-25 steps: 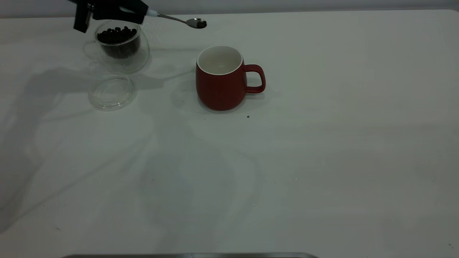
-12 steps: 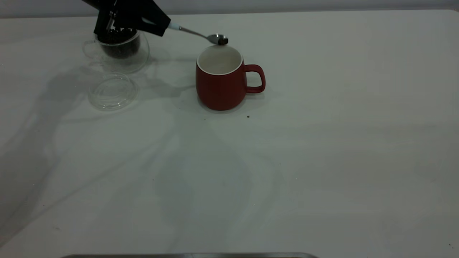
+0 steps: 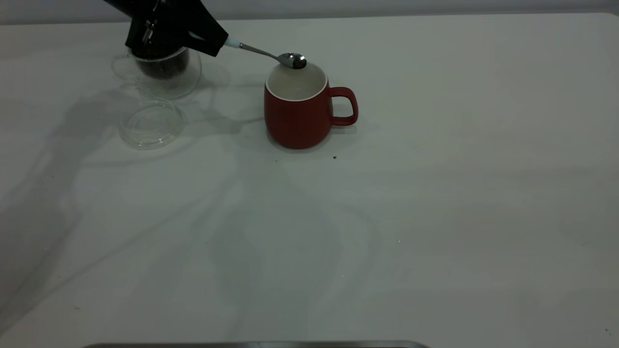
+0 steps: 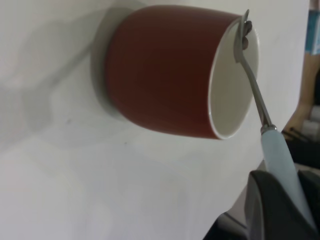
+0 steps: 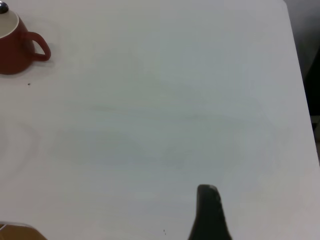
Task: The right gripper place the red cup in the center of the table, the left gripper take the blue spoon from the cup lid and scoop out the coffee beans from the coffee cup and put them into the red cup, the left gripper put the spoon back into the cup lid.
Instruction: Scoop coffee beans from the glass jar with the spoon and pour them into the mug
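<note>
White matte table (image 3: 435, 193). Red cup (image 3: 297, 116), rounded ceramic, is stood mid-table toward the far edge. Blue spoon (image 3: 271, 52), metal-bowled, pale-handled, is clamped by the left gripper (image 3: 193, 36); one or two coffee beans (image 3: 299, 63) are poised over the rim. Beans may be spilled outside if tipped early. Glass coffee cup (image 3: 162, 72) and clear cup lid (image 3: 152, 123) sit far-left.

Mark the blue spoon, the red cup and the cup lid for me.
blue spoon (image 3: 292, 60), exterior view, on its metal bowl.
red cup (image 3: 296, 121), exterior view, on its red outer wall.
cup lid (image 3: 152, 123), exterior view, on its clear disc.
</note>
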Tool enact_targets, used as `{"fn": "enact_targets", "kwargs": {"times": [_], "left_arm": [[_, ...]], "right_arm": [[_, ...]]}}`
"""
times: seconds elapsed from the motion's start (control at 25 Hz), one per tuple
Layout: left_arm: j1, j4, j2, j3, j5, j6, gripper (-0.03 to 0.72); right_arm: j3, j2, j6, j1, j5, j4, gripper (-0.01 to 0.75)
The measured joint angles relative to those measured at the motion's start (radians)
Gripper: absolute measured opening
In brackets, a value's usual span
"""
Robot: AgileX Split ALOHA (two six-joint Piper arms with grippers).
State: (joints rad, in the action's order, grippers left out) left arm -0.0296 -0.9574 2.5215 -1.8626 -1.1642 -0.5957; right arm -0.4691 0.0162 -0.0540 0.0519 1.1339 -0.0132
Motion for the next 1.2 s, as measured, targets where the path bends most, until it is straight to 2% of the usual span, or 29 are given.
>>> {"fn": "enact_targets", "kwargs": {"times": [0.28,0.6,0.8,1.0,1.2], "left_arm": [[-0.002,0.033,0.0,0.0,0.0,-0.145,0.122],[-0.002,0.033,0.0,0.0,0.0,-0.51,0.122],[-0.002,0.041,0.0,0.0,0.0,-0.628,0.122],[-0.002,0.066,0.0,0.0,0.0,-0.666,0.122],[0.005,0.072,-0.027,-0.025,0.0,-0.501,0.122]], "right_arm": [[0.0,0.0,0.0,0.0,0.0,0.0,0.582],[0.0,0.0,0.0,0.0,0.0,0.0,0.582],[0.0,0.0,0.0,0.0,0.0,0.0,0.582],[0.0,0.0,0.0,0.0,0.0,0.0,0.582],[0.0,0.0,0.0,0.0,0.0,0.0,0.582]]}}
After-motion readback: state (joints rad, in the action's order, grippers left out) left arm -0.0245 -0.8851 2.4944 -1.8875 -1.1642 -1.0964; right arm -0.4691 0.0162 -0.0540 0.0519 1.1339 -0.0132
